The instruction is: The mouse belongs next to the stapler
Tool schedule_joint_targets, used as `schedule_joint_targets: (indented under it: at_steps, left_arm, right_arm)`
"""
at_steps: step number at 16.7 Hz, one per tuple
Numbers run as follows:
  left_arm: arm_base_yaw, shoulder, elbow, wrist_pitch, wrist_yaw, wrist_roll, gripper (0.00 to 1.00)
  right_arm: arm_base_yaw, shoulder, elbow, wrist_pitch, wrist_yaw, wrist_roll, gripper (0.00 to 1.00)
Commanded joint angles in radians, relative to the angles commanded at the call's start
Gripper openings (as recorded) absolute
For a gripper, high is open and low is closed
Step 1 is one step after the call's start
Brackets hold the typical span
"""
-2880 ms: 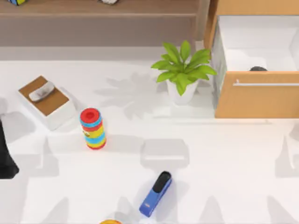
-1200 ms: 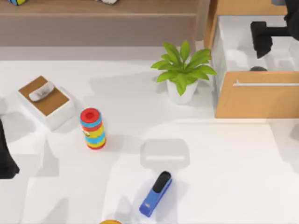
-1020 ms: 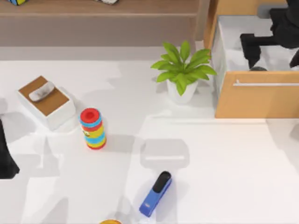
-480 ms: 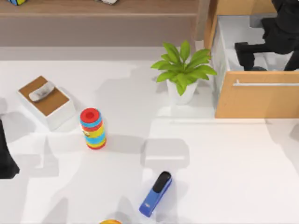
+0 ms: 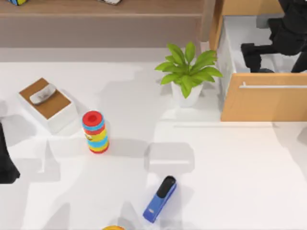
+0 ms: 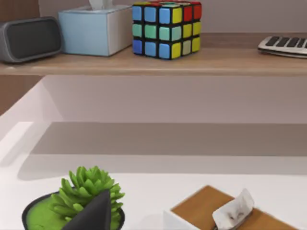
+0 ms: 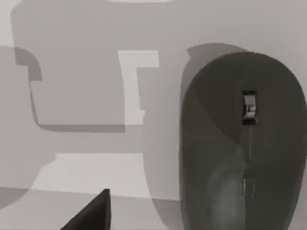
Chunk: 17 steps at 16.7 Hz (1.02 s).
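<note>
The smooth, dark grey, rounded mouse [image 7: 242, 143] lies in the white drawer [image 5: 240, 36] just under the right gripper [image 5: 253, 53], whose opening I cannot tell.

The drawer [image 5: 249, 98] stands open at the table's [image 5: 230, 172] back right, and the mouse [image 5: 265, 70] lies in it, close behind the drawer's front panel. The right gripper [image 5: 253, 53] hangs over the drawer, just above the mouse. A plant [image 5: 188, 72] stands just left of the drawer. The stapler [image 5: 160, 199] lies near the front edge, about midway across, well apart from the mouse. A ring stack [image 5: 95, 132] stands upright to the stapler's left and farther back. Left of that sits a box [image 5: 48, 105] with a lump [image 5: 42, 94] on top. The left arm [image 5: 6, 160] is at the table's left edge. A shelf [image 5: 100, 8] runs along the back.
</note>
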Motion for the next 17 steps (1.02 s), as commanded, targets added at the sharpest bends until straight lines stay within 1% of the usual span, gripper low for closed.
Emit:
schedule_joint_targets:
  at_steps: [8,17]
  left_arm:
    - [0.000,0.000,0.000,0.000,0.000,0.000,1.00]
    - [0.000,0.000,0.000,0.000,0.000,0.000,1.00]
  right_arm:
    - [0.007,-0.011,-0.022,-0.007,-0.010,0.004,1.00]
    - [0.004,0.028,-0.062,0.085,-0.001,0.004,1.00]
